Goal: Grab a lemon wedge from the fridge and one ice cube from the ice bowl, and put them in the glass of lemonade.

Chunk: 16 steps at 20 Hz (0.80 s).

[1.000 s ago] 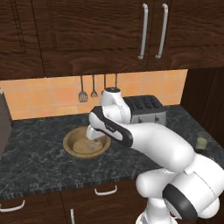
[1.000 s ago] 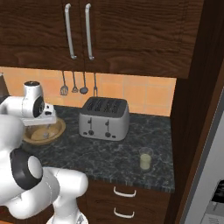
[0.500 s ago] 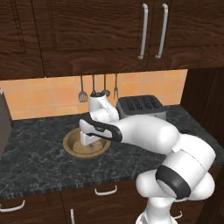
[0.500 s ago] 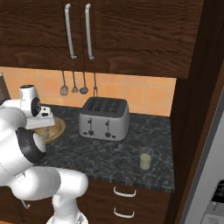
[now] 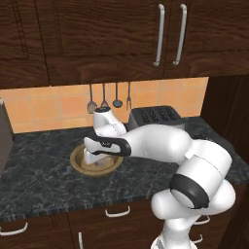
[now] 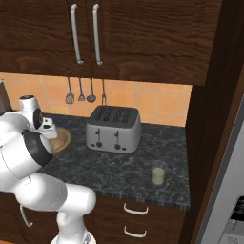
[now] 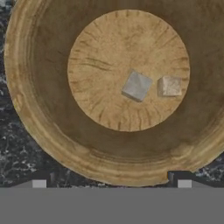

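The ice bowl (image 7: 26,113) is a round wooden dish on the dark counter, left of the toaster, also in the left base view (image 5: 78,163) and the right base view (image 6: 63,139). Two ice cubes lie on its floor, a grey one (image 7: 137,85) and a paler one (image 7: 169,86) beside it. My gripper (image 7: 111,183) hangs open straight above the bowl (image 5: 96,159), fingertips wide apart over its near rim, nothing between them. The glass of lemonade (image 6: 158,173) stands near the counter's right front. A strip of the grey fridge (image 6: 228,190) fills the far right. The lemon wedge is out of view.
A steel toaster (image 6: 113,128) stands between the bowl and the glass, behind my arm (image 5: 160,143) in the left base view. Utensils (image 6: 80,93) hang on the orange tile wall. Dark wooden cabinets (image 5: 121,34) run overhead, and a dark appliance (image 5: 4,141) stands at the counter's left end.
My arm has swung left and lowered, bringing the hand from above the bowl's right side down close over its middle. The jaws have stayed wide apart.
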### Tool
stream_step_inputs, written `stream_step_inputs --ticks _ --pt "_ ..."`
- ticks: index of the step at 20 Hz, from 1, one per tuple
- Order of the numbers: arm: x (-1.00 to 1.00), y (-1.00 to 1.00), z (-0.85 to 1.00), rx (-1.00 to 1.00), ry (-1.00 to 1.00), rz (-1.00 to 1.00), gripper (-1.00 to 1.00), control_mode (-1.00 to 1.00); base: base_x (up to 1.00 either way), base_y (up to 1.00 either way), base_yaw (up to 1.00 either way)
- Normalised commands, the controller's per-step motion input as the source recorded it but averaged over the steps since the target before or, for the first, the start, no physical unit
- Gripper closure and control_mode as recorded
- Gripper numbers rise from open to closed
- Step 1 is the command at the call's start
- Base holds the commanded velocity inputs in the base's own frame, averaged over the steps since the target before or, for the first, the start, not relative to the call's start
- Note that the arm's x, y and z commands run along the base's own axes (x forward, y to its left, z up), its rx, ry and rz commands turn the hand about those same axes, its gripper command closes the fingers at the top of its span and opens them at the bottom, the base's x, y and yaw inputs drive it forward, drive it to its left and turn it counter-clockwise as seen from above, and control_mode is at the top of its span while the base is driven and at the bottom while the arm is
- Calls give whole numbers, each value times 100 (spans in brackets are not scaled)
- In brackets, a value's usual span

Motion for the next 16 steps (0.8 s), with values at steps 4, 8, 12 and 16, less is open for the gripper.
stream_step_inputs --ticks 4,8,12,16 --pt "14 16 -4 0 -1 0 -100 -100 0 0 0" --pt "6 15 -2 0 -3 0 -100 -100 0 0 0" --pt "4 7 0 0 -7 0 -100 -100 0 0 0" --pt "11 -2 5 6 -7 0 -100 -100 0 0 0"
